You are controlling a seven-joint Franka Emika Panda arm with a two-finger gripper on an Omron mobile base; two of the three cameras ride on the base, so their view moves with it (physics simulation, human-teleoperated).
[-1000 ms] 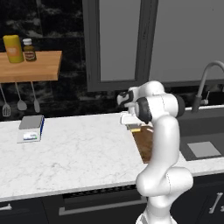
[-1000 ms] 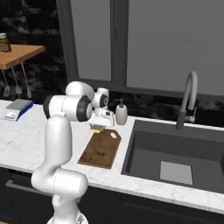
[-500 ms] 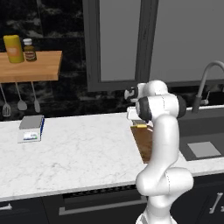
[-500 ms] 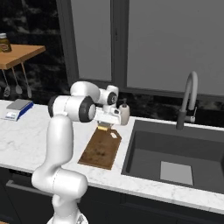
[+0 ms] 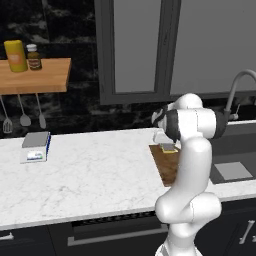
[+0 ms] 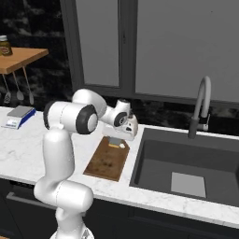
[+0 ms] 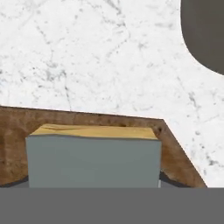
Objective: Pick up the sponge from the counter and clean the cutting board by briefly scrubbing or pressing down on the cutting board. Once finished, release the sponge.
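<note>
The two-finger gripper point(image 6: 115, 139) is clamped on the yellow, grey-topped sponge point(image 7: 92, 157), directly above the flat brown wooden cutting board's point(image 6: 107, 161) far corner.

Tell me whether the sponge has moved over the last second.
Yes. The sponge, held in the gripper, shifted toward the sink and now sits over the cutting board's far end.

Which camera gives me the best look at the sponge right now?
The hand view: the sponge is large and close, grey layer facing the camera, over a corner of the cutting board. The right base view shows it small under the gripper; the left base view shows a small patch beside the arm.
</note>
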